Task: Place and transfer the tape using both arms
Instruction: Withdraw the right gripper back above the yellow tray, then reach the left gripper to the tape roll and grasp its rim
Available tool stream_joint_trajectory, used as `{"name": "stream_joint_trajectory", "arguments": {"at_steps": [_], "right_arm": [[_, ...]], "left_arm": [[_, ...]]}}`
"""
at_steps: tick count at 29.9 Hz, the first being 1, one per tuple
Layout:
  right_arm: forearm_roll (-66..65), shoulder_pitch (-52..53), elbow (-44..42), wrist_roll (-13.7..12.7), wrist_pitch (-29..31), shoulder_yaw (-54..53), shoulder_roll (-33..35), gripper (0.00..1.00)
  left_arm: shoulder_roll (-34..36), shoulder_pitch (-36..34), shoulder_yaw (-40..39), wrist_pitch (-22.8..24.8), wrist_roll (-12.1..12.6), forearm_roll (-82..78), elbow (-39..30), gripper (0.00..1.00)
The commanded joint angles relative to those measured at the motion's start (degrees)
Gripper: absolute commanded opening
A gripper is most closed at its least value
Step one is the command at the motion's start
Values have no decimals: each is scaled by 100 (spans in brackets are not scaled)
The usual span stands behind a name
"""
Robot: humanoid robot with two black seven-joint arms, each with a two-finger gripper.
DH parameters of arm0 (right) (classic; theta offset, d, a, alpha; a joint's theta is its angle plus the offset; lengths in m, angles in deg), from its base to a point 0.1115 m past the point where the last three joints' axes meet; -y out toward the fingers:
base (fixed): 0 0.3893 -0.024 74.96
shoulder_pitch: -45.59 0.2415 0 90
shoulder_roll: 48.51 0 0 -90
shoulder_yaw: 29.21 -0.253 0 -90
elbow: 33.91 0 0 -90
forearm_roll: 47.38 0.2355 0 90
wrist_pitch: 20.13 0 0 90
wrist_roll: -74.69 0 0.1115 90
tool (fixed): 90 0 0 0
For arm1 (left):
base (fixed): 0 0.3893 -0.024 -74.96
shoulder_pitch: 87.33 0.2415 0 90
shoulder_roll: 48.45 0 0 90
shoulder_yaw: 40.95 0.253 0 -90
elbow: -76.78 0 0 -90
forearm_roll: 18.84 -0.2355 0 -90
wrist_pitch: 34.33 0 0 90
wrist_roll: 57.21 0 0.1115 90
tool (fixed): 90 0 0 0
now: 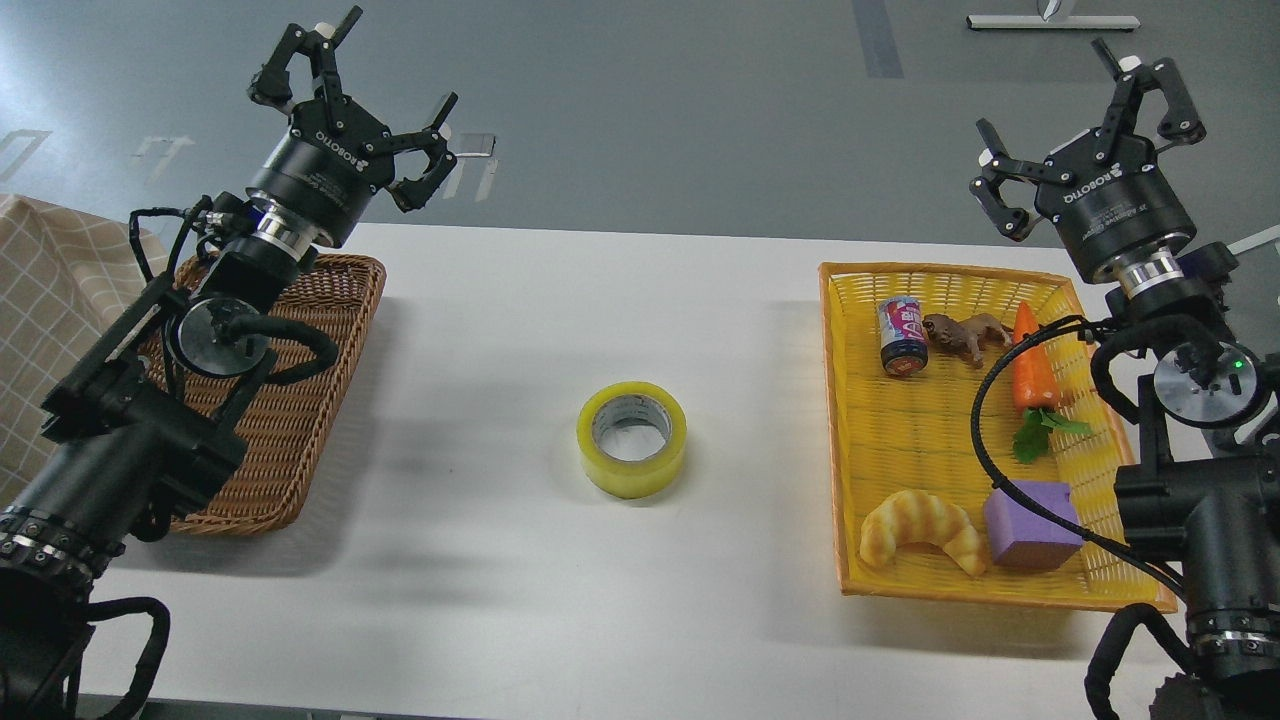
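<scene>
The tape (632,438) is a yellowish roll with a grey core. It lies flat on the white table (600,600), midway between the two baskets. My left gripper (352,88) is open and empty, raised above the far end of the brown wicker basket (290,420). My right gripper (1082,120) is open and empty, raised beyond the far right corner of the yellow basket (930,430). Both grippers are far from the tape.
The yellow basket holds a can (903,336), a brown toy animal (965,335), a carrot (1034,372), a croissant (920,528) and a purple block (1031,524). A checked cloth (50,320) lies at the far left. A black cable (990,440) hangs over the yellow basket.
</scene>
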Motion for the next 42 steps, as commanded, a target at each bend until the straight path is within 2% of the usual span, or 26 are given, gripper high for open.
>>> {"name": "stream_joint_trajectory", "arguments": {"at_steps": [1,10,11,24,30,36,42], "right_arm": [[99,2,-78,-19,-1,43,0,100],[91,11,-78,-45,-1,219,0,100],[99,11,-78,-45,-1,219,0,100],[108,-51,-8,-45,-1,228,0,100],[99,-51,-8,-54,-1,228,0,100],[99,-86,-17,-63,-1,237,0,100],[99,-165,-25,-63,-1,289,0,100]], "left_arm": [[8,57,13,0,4,1,90,98],[-27,127,22,0,4,1,117,98],[-44,127,13,0,-57,1,117,98],[96,189,22,0,-5,-166,38,98],[474,-4,22,0,-66,-1175,-85,98],[878,-435,136,0,-93,-2871,-357,98],[1326,-602,259,0,39,-4656,-1270,98]]}}
